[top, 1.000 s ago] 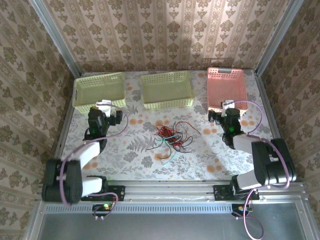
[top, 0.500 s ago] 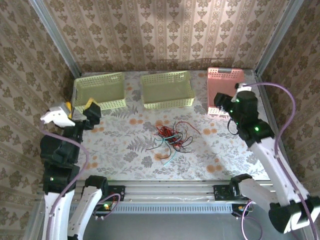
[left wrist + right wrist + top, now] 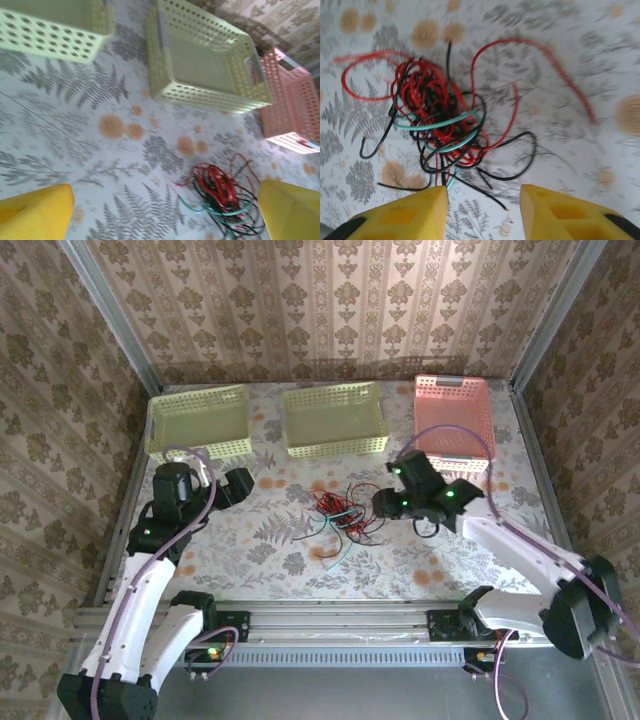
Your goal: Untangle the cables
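The cables lie in one tangled heap of red, black and pale teal wires on the floral table, with loose ends trailing towards the front. My right gripper hangs just right of the heap. It is part open, its yellow fingers some way apart over the near edge of the cables and holding nothing. My left gripper is off to the left of the heap, also open. Its yellow fingers frame the cables from a distance.
Three baskets stand along the back: a yellow-green basket on the left, a second yellow-green basket in the middle, and a pink basket on the right. Metal rails edge the table.
Both arms rose and swung, then came down. The right gripper moved from the pink basket to beside the tangle. The left gripper now points towards the tangle. The cables have not moved.
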`<move>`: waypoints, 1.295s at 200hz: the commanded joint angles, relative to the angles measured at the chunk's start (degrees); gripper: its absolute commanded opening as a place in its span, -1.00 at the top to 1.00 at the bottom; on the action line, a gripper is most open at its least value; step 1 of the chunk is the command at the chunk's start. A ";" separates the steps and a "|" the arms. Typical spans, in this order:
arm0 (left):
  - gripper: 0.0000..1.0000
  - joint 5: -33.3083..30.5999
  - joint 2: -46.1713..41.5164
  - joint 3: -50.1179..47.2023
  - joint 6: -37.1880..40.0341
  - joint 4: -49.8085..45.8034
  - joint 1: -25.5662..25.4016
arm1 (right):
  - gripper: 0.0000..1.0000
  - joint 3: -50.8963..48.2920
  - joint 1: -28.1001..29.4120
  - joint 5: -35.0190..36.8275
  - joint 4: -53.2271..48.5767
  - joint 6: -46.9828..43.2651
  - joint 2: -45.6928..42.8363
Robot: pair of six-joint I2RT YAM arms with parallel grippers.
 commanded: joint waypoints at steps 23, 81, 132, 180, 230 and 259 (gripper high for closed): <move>-0.85 6.33 0.20 -9.94 -11.41 7.02 -6.03 | -0.10 3.22 5.05 -2.79 7.18 -0.94 11.98; -0.85 1.19 2.86 -13.96 -14.26 8.94 -13.01 | 0.07 5.34 6.01 -5.28 12.28 1.02 22.18; -0.85 -0.80 4.05 -9.47 -11.66 5.65 -13.74 | 0.57 4.59 7.87 -2.59 13.40 3.40 20.89; -0.85 -3.23 3.64 -5.71 -9.91 2.55 -13.78 | 1.00 5.54 9.28 -0.50 12.92 4.30 16.76; -0.85 -3.90 3.44 -4.61 -9.84 2.35 -13.79 | 1.00 8.64 10.07 2.05 9.49 2.12 11.20; -0.85 -4.47 3.26 -4.80 -10.12 2.69 -13.74 | 1.00 10.40 10.16 3.21 7.16 0.66 9.44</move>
